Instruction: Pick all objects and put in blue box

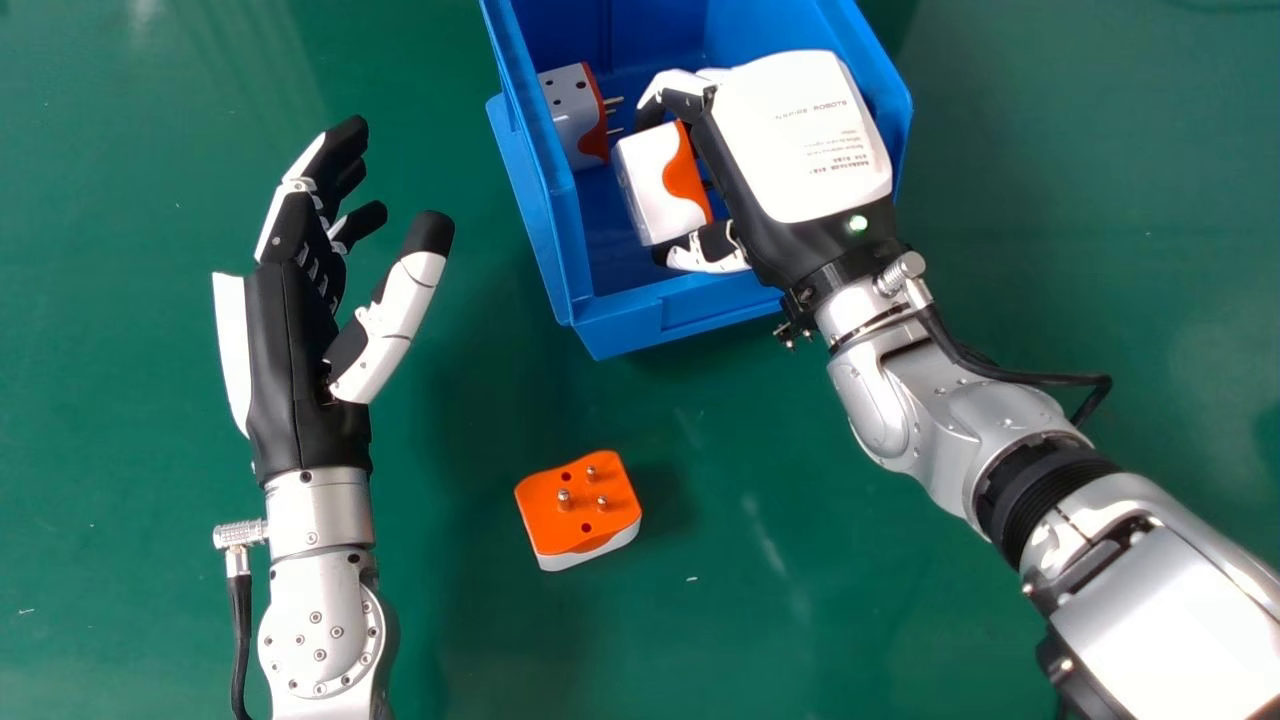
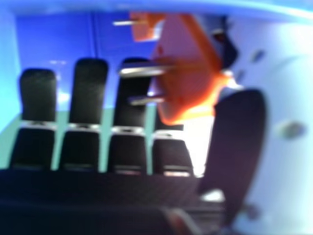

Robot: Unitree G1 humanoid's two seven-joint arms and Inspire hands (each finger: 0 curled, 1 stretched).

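1 green tabletop, surface glossy, bearing pale reflections, 1 white fleck lower centre, 1 faint mark lower left

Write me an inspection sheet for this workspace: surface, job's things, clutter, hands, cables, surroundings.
Surface: green table, with faint glare streaks.
Job's things: blue box; boxed adapter against its wall on the view's left; held adapter at the box opening; loose adapter on the table, orange face and pins up.
Clutter: a few tiny pale flecks on the table.
Hands: right hand curled round the held adapter; left hand open, holding nothing.
Cables: black left-arm cable; black right-arm cable, bowed outward near the wrist.
Surroundings: nothing seen.
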